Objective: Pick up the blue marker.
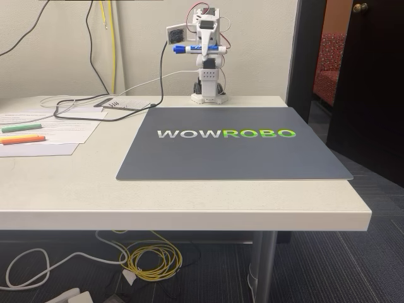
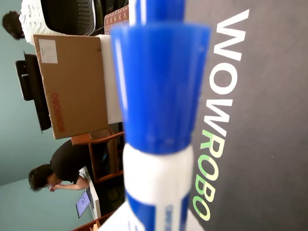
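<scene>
— Fixed view first: where's the blue marker (image 1: 197,48)?

— Up in the air at the far edge of the table (image 1: 189,202), well above the dark mat (image 1: 233,158). The arm (image 1: 208,69) is folded upright on its base, and the marker lies crosswise, roughly level, clamped in the fingers (image 1: 206,47).

— So the fingers are closed on it?

— Yes, drawn in against the barrel from both sides, with the blue cap end sticking out to the left in that view.

— And the wrist view?

— The marker (image 2: 159,110) runs up the middle, very close and blurred: blue cap above, white barrel with blue print below. White finger (image 2: 115,221) edges show at the bottom, either side of the barrel. Behind it is the mat with its WOWROBO lettering (image 2: 216,115), turned sideways.

— Anything else on the table?

— In the fixed view, a green highlighter (image 1: 20,127) and an orange highlighter (image 1: 22,139) lie on papers (image 1: 63,129) at the left, well apart from the arm.
</scene>
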Motion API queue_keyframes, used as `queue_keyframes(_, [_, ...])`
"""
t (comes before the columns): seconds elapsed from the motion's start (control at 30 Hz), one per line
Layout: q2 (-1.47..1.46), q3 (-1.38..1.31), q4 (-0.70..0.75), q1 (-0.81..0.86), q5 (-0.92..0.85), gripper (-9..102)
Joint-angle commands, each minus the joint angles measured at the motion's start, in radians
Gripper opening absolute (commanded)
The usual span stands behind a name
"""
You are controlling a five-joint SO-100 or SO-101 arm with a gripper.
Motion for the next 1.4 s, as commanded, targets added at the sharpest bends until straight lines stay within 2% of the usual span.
queue_keyframes(0.0, [0.021, -0.038, 0.009, -0.006, -0.012, 0])
queue_keyframes(0.5, [0.067, -0.041, 0.018, -0.064, -0.02, 0])
queue_keyframes(1.37, [0.072, -0.046, 0.044, -0.072, -0.031, 1])
